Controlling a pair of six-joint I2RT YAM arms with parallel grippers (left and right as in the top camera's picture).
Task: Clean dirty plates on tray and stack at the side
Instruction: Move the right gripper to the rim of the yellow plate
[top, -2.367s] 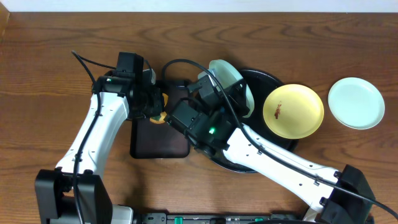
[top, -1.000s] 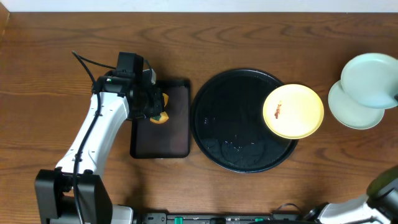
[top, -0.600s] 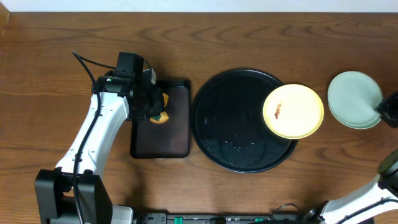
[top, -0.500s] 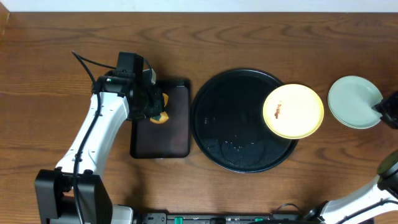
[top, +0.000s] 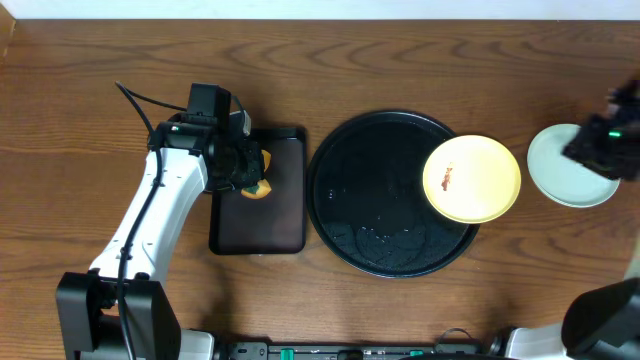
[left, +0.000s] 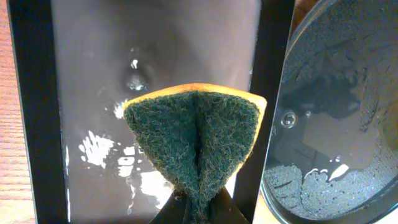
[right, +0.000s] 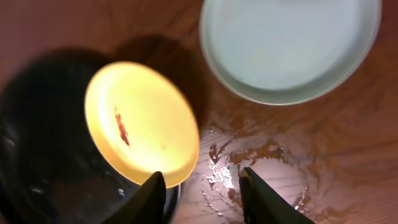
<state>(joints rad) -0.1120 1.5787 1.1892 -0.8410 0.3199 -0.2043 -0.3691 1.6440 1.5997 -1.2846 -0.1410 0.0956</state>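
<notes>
Released right end effector (right: 202, 200) should rim-grip the smeared pale-yellow round plate (right: 140, 124) ahead-left; left end effector (left: 196, 213) clenches a green scouring sponge (left: 196, 134).

One yellow plate (top: 471, 179); two pale blue plates, one stacked on the other; one big round black tray (top: 370, 200); one small black tray (top: 262, 228) with straight sides; one sponge (left: 196, 137); two robot arms, the left arm (top: 165, 205) and the right arm (top: 607, 140).

Dark wooden table (top: 400, 60), visible grain, pale strip (top: 300, 8) beyond far edge
</notes>
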